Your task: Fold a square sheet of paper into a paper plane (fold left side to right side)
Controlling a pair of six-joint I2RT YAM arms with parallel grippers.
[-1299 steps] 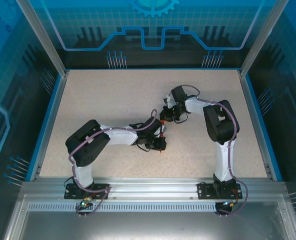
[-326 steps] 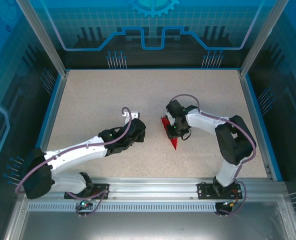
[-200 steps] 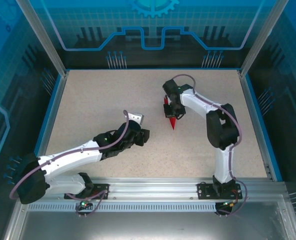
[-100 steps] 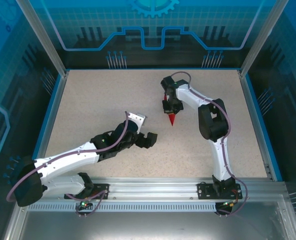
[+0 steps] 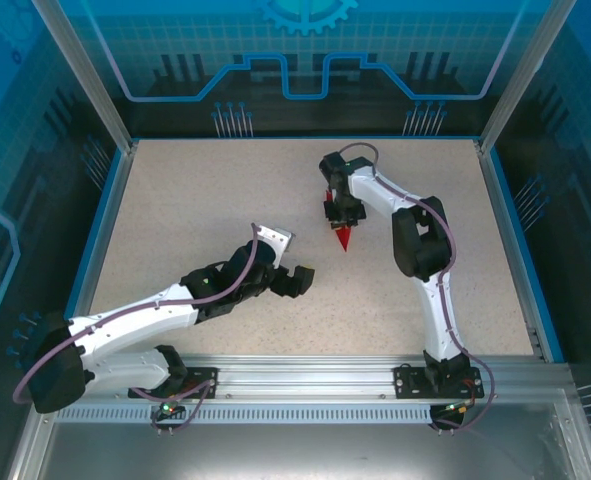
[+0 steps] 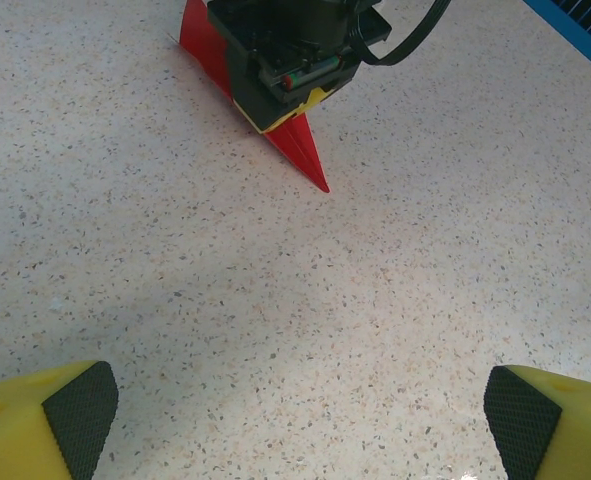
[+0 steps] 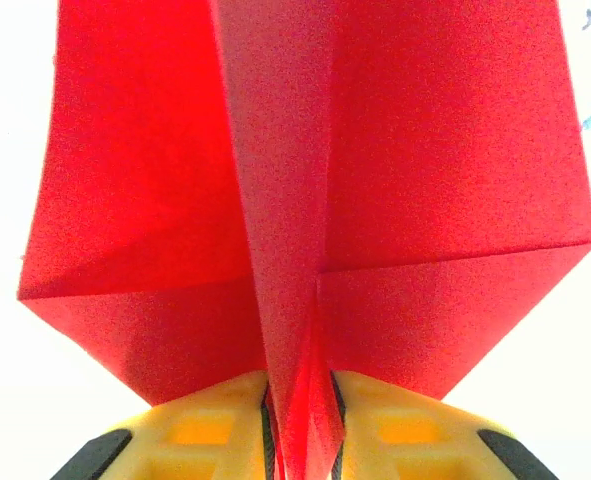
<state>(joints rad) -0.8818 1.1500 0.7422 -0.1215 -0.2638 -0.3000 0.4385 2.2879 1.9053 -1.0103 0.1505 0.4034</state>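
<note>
the right gripper point(image 5: 339, 212) pinches the paper plane point(image 5: 343, 238) by its center fold, jaws narrow, toward 1 o'clock on the table point(image 5: 195, 200), nose pointing to 6 o'clock. the left gripper point(image 5: 287, 260) sits at 7 o'clock of the plane, well apart, jaws spread wide.

Bare table point(image 5: 195, 200) left of the paper plane point(image 5: 342, 238) (right arm point(image 5: 370, 190) over it).

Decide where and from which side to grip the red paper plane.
Probably best: pinch the paper plane by its raised centre fold near the wide tail, from above. That ridge stands up as a thin layered strip, while the wings spread out either side.
</note>
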